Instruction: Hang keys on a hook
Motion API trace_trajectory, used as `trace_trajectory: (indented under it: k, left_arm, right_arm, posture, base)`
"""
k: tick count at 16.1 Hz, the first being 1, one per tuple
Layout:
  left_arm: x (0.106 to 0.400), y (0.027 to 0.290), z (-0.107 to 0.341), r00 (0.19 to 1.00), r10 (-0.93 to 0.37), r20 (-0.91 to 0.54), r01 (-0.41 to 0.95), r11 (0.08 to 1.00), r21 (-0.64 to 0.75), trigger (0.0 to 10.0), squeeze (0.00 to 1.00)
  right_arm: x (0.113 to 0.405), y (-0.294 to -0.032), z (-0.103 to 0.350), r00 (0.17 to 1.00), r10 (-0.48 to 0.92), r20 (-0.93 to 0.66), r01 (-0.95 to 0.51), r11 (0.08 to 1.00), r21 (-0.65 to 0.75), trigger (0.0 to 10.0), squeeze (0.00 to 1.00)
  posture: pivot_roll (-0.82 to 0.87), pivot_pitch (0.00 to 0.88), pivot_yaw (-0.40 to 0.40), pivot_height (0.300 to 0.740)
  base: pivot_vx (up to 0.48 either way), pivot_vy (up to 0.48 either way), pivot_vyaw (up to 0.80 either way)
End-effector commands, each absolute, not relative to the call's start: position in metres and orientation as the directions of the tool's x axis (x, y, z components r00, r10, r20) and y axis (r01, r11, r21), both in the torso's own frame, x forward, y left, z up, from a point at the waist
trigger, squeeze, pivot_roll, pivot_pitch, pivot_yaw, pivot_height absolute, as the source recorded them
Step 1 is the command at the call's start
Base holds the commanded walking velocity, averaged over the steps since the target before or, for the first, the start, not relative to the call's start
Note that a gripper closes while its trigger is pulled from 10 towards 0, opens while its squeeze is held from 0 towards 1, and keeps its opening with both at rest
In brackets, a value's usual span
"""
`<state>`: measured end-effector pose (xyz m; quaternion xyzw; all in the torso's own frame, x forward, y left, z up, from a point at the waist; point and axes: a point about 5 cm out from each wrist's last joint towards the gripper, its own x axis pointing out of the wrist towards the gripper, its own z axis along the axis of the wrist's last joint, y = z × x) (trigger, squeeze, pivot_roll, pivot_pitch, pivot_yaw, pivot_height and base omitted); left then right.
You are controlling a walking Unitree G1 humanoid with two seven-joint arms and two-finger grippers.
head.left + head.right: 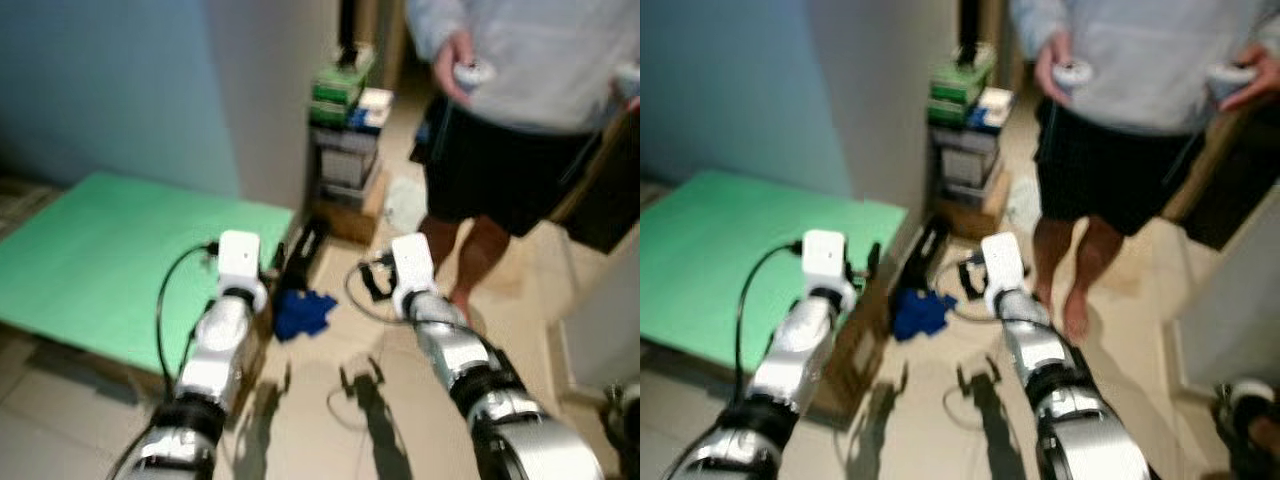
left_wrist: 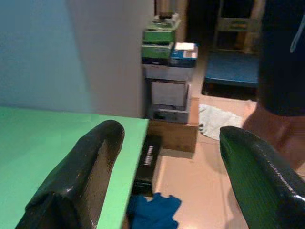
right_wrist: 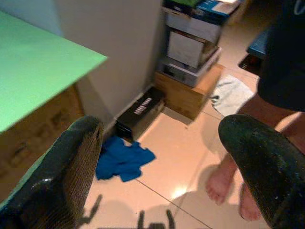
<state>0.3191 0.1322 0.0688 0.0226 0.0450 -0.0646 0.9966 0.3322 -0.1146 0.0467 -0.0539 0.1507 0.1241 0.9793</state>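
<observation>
Both silver arms reach forward at about the same height. My left gripper (image 1: 874, 260) hovers by the right edge of the green tabletop (image 1: 110, 250); in the left wrist view its two black fingers (image 2: 90, 162) stand wide apart with nothing between them. My right gripper (image 1: 374, 279) hangs over the tiled floor, and its fingers (image 3: 259, 157) are also spread and hold nothing. Shadows of both open grippers fall on the floor below.
A person (image 1: 520, 120) stands close at the front right with a controller in each hand and bare feet (image 3: 219, 183). A stack of boxes (image 1: 345, 130) stands by the grey wall corner (image 1: 265, 90). On the floor lie a blue cloth (image 1: 303, 312), a black box (image 3: 139, 110) and a white cloth (image 2: 217, 121).
</observation>
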Motion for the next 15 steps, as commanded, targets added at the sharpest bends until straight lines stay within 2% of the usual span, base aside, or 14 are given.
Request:
trace_trajectory:
  k: [1,7,15]
  left_arm:
    - [0.3211,0.14,0.0725,0.991,-0.107,-0.082,0.112,0.992,0.051,10.0,0.0]
    - [0.32,0.1418,0.0689,0.99,-0.091,-0.107,0.1,0.991,0.084,10.0,0.0]
    - [0.3181,0.1357,0.0709,0.989,-0.121,-0.089,0.128,0.989,0.073,10.0,0.0]
  right_arm:
    - [0.3338,-0.1094,0.0488,0.921,0.239,-0.308,-0.271,0.96,-0.065,10.0,0.0]
    - [0.3327,-0.1083,0.0477,0.921,0.239,-0.309,-0.268,0.962,-0.056,10.0,0.0]
    - [0.3306,-0.1091,0.0458,0.921,0.236,-0.31,-0.264,0.963,-0.054,10.0,0.0]
  posture:
    - [-0.04,0.0,0.028,0.74]
    - [-0.04,0.0,0.031,0.74]
    - [-0.04,0.0,0.041,0.74]
  base:
    - [0.48,0.0,0.0]
    - [0.0,0.0,0.0]
    - [0.452,0.0,0.0]
